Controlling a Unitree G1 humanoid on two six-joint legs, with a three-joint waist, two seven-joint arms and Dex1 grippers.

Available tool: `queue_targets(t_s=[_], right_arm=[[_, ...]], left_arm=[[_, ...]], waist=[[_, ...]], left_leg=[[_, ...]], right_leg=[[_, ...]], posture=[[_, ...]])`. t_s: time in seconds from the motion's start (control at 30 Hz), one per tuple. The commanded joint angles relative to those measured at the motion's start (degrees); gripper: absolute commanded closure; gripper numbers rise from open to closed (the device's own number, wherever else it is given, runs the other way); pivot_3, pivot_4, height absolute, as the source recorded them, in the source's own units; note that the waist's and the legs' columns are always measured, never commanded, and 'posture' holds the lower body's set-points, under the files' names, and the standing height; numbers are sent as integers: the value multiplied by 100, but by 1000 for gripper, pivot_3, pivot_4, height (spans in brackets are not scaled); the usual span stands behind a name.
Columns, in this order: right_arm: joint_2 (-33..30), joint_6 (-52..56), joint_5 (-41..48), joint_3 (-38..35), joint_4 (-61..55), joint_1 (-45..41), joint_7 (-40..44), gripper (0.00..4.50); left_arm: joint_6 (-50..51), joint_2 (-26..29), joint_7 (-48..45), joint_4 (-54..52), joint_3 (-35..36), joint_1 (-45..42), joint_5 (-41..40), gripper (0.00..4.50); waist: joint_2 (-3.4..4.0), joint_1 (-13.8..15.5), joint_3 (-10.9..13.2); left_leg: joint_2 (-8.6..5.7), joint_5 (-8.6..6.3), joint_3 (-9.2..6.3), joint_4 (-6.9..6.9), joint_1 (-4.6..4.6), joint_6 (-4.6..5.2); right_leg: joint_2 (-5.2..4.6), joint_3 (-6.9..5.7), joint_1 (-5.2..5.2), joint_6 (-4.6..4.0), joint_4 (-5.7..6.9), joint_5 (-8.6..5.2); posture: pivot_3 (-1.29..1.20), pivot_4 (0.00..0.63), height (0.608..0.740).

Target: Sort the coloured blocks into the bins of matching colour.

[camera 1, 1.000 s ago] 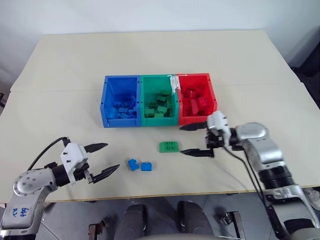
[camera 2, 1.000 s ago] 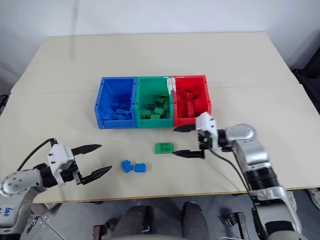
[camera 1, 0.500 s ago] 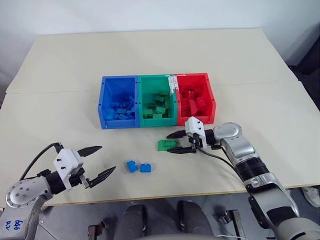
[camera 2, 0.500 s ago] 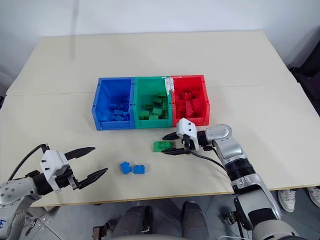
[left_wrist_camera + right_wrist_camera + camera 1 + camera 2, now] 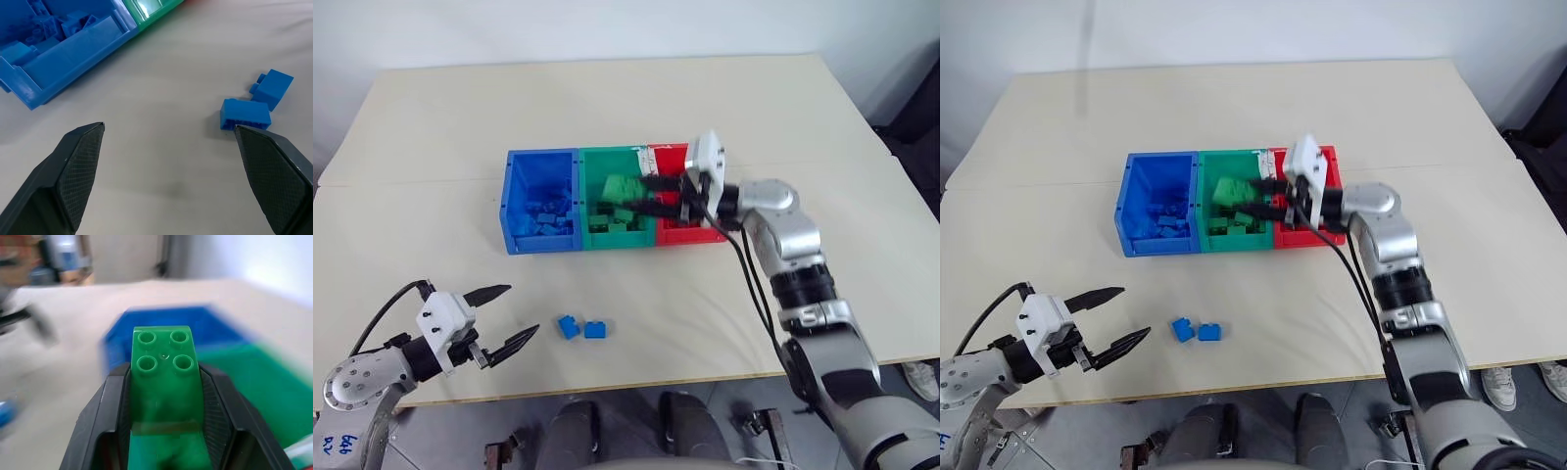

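Beige tabletop (image 5: pixel 607 108); I had the right gripper (image 5: pixel 641 194) clamped on a wide green studded plastic brick (image 5: pixel 164 377), above the green open-topped plastic bin (image 5: pixel 607 235). Next, I judged: release inside. Left gripper (image 5: pixel 514 315) spread, near two small blue plastic bricks (image 5: pixel 581 328)

Only some blue handwritten marks are seen on the grey metal shell of the left arm (image 5: pixel 340 446), and they cannot be read with any certainty.
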Motion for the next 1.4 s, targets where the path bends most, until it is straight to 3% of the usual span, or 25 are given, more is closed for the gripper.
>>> queue_targets(t_s=[0.03,0.3,0.53,0.7,0.93,1.03,1.2,1.4], right_arm=[[190,-361,-293,-69,674,-326,-537,2670],[-3,-584,-148,-144,525,-282,178,48],[-1119,-391,892,-501,-893,1080,2120,15],[-1880,-538,1408,-944,-1509,2249,2872,15],[-2861,-1374,1786,-798,-1612,3453,2991,15],[-2750,-1422,1774,-1007,-1411,3465,2978,15],[-2771,-1214,1845,-1039,-1512,3587,2922,15],[-2771,-1138,1790,-1109,-1730,3783,2729,15]], left_arm=[[-118,-62,81,-171,85,57,3,0],[-167,-122,138,-285,147,241,-5,0],[-183,88,-182,-104,474,382,-208,0],[-400,416,-745,458,812,507,-195,0],[-1377,981,-1874,2213,1106,611,-30,0],[-1231,1157,-2087,2432,1063,366,-220,0],[-918,1078,-2046,1728,564,-193,-389,0],[57,1093,-1846,457,-560,-1100,-546,0]], waist=[[0,-5,0],[0,-7,0],[-1,68,0],[2,37,1],[2,33,2],[1,37,3],[1,69,3],[1,70,3]], left_leg=[[-2,-3,3,0,0,4],[-8,-15,14,0,-17,17],[-8,-20,5,8,-27,25],[-7,-23,12,11,-25,29],[9,-29,46,8,10,20],[9,-31,53,14,18,22],[8,-32,48,17,23,21],[9,-35,43,16,20,15]], right_leg=[[0,0,-1,0,1,0],[2,-12,-21,1,1,0],[-2,-38,-12,1,-9,1],[-8,-61,0,4,-21,2],[2,-63,7,0,-24,-1],[-8,-62,11,0,-23,0],[-27,-67,13,3,-13,2],[-21,-70,16,3,-7,4]], posture=[[0,150,740],[0,150,740],[0,150,740],[0,150,740],[0,150,740],[0,150,740],[0,150,740],[0,150,740]])
